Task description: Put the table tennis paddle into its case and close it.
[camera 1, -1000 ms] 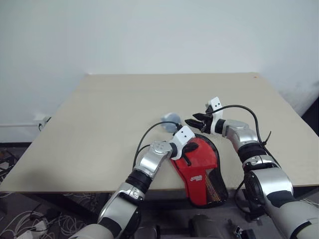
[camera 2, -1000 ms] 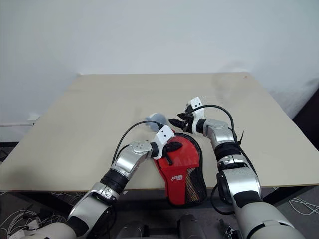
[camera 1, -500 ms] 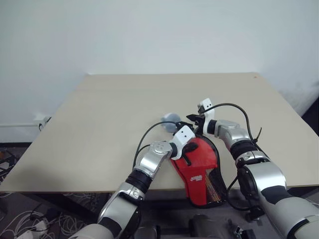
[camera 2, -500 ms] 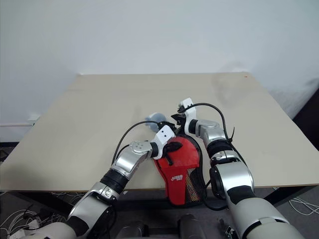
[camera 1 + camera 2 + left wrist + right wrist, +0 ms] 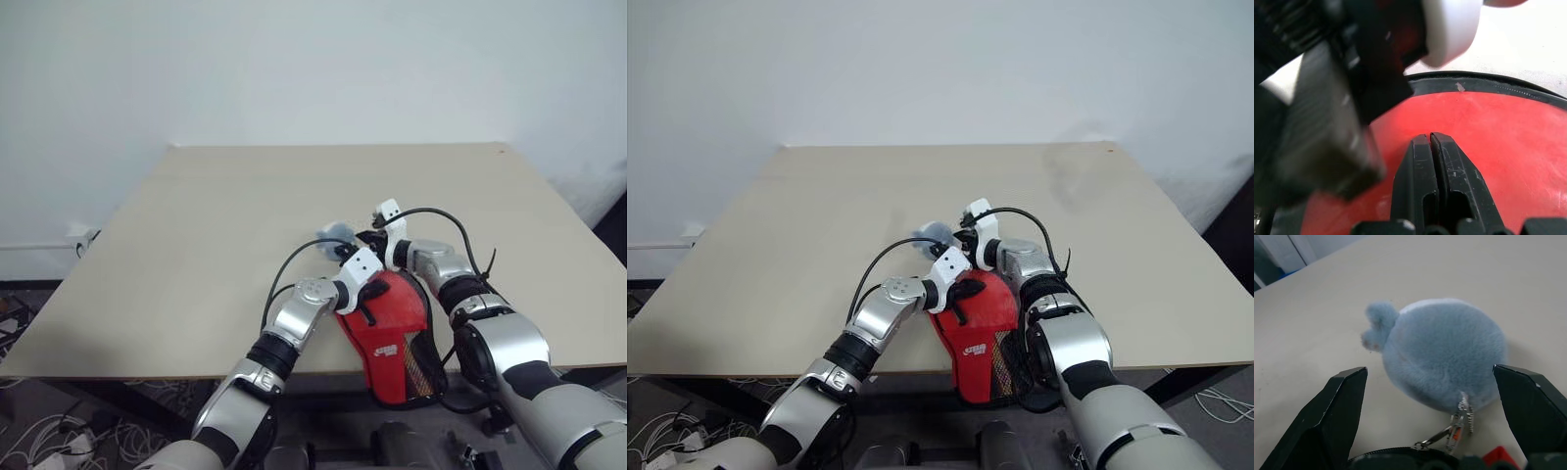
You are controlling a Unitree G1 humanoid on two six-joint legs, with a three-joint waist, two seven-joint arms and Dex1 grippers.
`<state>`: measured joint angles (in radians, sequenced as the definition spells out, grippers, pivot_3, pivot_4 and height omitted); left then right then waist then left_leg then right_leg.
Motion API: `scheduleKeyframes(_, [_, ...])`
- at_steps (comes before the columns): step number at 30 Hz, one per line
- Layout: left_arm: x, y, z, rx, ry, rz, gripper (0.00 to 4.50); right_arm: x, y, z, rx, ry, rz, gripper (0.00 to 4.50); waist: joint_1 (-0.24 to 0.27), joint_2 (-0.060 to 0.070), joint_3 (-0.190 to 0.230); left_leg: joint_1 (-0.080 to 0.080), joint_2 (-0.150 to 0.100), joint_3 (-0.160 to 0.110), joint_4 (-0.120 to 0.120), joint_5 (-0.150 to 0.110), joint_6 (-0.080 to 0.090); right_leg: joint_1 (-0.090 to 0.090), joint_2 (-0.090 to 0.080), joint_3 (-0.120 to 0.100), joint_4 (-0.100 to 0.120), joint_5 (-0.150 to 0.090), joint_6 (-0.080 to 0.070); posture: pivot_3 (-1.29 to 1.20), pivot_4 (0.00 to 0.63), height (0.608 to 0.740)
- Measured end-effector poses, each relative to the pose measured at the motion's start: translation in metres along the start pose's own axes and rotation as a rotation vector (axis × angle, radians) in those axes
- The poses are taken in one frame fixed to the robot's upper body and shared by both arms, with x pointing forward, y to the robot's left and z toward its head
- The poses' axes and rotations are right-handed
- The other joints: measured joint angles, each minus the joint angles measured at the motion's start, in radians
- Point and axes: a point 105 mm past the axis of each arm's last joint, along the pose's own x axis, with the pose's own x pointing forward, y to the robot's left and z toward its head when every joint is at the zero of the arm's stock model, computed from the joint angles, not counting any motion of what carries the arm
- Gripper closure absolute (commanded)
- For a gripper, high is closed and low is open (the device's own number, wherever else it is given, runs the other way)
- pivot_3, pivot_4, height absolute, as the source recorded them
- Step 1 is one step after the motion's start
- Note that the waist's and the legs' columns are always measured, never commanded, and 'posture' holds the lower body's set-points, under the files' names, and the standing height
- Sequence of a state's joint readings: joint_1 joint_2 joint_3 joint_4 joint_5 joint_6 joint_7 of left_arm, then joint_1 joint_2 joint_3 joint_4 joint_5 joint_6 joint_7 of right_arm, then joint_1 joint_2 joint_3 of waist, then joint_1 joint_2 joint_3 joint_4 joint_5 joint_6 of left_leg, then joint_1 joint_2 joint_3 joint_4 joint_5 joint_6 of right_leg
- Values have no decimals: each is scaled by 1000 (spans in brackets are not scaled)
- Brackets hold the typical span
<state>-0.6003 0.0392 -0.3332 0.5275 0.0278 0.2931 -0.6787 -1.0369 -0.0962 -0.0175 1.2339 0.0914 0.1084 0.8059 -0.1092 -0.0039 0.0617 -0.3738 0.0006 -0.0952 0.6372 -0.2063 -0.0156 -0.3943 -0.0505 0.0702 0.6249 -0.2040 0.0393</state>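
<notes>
Case (image 5: 387,318) red w/ black trim, white logo; fluffy pouch (image 5: 1442,350) grey-blue; table (image 5: 196,235) beige.

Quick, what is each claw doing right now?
Left claw: closed, pressing on the red case, holding nothing.
Right claw: open, empty, by a fluffy blue pouch.

Light is even and diffuse, moderately bright, with no glare on the pale table (image 5: 196,245). Soft shadows pool beneath the arms and under the table's near edge at 7 o'clock. Head views are slightly soft overall. In the left wrist view, a large dark shape at 10 o'clock is heavily blurred; the red case (image 5: 1508,147) stays sharp.
</notes>
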Motion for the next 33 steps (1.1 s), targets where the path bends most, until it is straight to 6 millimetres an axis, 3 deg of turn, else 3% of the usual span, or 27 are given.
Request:
scheduleKeyframes(16, [0, -1, 0, 2, -1, -2, 4500, 9, 0, 0, -42, 7, -73, 55, 0, 0, 0, 0, 0, 0, -2, 0, 0, 0, 0, 0, 0, 0, 0, 0, 0, 740])
scheduleKeyframes(20, [0, -1, 1, 2, -2, -1, 4500, 9, -1, -1, -43, 11, -85, 767, 0, 0, 0, 0, 0, -1, -2, 0, 0, 0, 0, 0, 0, 0, 0, 0, 0, 740])
scheduleKeyframes(33, [0, 0, 2, 4, -5, 0, 4500, 8, -5, -2, -40, 12, -123, 4421, 0, 0, 0, 0, 0, -1, -7, 0, 0, -3, 0, 0, -1, 1, 3, 0, 0, 740])
